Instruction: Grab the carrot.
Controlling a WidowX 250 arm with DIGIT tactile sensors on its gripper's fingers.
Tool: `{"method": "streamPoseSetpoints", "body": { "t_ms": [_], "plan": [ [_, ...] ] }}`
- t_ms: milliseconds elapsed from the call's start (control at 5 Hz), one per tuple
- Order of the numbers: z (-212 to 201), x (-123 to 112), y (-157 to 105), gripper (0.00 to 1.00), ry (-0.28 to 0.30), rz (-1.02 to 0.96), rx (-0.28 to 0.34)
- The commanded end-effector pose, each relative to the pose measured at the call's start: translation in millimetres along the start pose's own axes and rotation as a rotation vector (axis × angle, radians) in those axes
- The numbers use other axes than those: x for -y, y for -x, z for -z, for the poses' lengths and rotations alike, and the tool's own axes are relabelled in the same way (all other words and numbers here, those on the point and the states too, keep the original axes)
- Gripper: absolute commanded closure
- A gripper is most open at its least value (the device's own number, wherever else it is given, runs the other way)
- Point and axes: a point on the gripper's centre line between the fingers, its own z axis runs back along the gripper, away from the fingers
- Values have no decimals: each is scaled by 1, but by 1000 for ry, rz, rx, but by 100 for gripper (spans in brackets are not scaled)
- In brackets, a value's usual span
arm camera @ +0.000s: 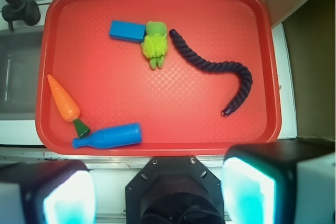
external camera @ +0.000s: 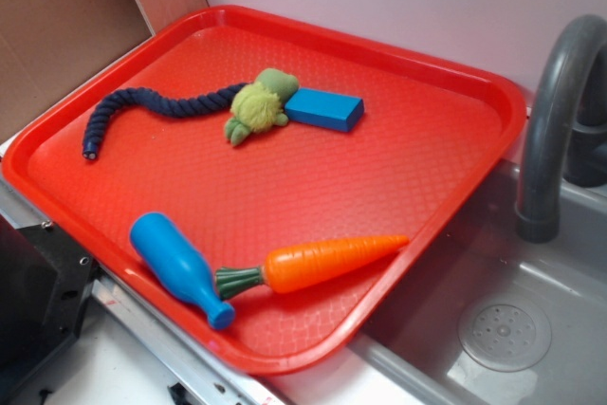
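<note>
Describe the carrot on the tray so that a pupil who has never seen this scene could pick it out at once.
Find the red tray beside the grey sink. Along the tray's edge nearest the sink lies the carrot, its green stem almost touching the neck of the blue bottle. It is the only orange thing there: glossy and tapered, unlike the blue block, the green plush toy or the dark rope.

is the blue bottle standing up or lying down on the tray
Lying down. The blue bottle rests on its side on the red tray, neck end beside the carrot's green stem.
</note>
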Motion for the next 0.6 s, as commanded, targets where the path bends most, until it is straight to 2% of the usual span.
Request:
{"method": "streamPoseSetpoints", "body": {
  "t_ms": [0,200,400],
  "plan": [
    [0,0,0,0,0,0,0],
    [11,14,-13,0,0,141,67],
    [20,41,-17,0,48,348,115]
  ]
}}
